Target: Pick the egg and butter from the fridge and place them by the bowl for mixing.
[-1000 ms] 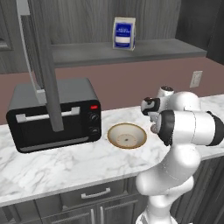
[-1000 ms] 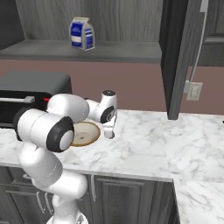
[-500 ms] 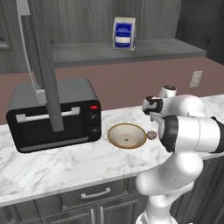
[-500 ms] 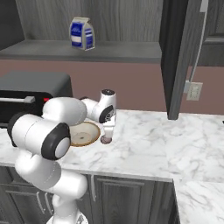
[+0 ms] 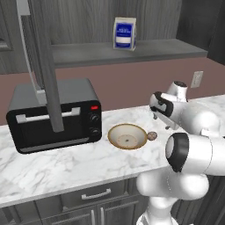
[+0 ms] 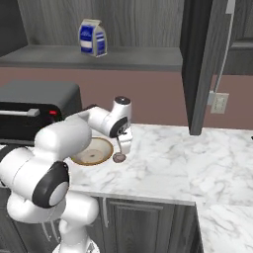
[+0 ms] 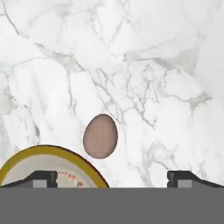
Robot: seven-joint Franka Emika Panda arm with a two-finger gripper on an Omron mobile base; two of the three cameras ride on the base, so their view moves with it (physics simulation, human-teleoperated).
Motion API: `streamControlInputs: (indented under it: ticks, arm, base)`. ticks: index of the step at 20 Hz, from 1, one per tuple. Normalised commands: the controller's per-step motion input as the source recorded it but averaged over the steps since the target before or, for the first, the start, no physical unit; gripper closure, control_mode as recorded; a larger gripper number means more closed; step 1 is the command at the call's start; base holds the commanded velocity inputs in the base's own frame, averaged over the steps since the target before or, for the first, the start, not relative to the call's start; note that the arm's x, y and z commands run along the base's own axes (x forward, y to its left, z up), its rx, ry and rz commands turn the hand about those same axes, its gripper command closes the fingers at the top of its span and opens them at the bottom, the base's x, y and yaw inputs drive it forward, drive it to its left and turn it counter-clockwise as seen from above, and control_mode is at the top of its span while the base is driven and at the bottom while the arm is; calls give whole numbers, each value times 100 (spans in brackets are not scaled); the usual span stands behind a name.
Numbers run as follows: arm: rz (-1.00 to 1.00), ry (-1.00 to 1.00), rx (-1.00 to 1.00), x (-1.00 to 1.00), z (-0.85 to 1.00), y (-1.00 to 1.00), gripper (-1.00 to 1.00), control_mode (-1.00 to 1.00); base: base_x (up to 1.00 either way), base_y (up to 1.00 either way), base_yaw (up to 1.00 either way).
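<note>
The bowl (image 7: 26,164) is cut off at the bottom of the hand view. There the egg (image 7: 100,136) looks smooth, brown and round, lying on the marble counter (image 7: 144,65) just beside the bowl. The gripper (image 6: 124,144) is wide open above it, holding nothing.

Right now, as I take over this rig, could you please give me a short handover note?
Pincer: open, holding nothing, above the egg.
Egg: lying on the marble counter just beside the bowl, free of the fingertips.
Bowl: on the counter next to the black toaster oven.
Done: egg placed by the bowl.
Left: fetch the butter from the fridge and set it by the bowl too.
</note>
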Motion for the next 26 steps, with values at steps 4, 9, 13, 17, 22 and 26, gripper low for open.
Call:
streamControlInputs:
  ticks: [4,9,13,17,22,26]
  arm:
    - [26,-9,-8,-58,36,12,-100,-100]
    - [26,-4,-14,-57,26,15,-100,-100]
    - [23,-5,-18,-61,15,21,-100,-100]
    - [22,-5,-10,-61,18,17,-100,-100]
    - [23,0,-11,-55,21,23,-100,-100]
    - [23,0,-9,-51,23,23,-100,-100]
  base:
    - [0,0,0]
    - [0,0,0]
    - [0,0,0]
    - [0,0,0]
    - [0,0,0]
    - [0,0,0]
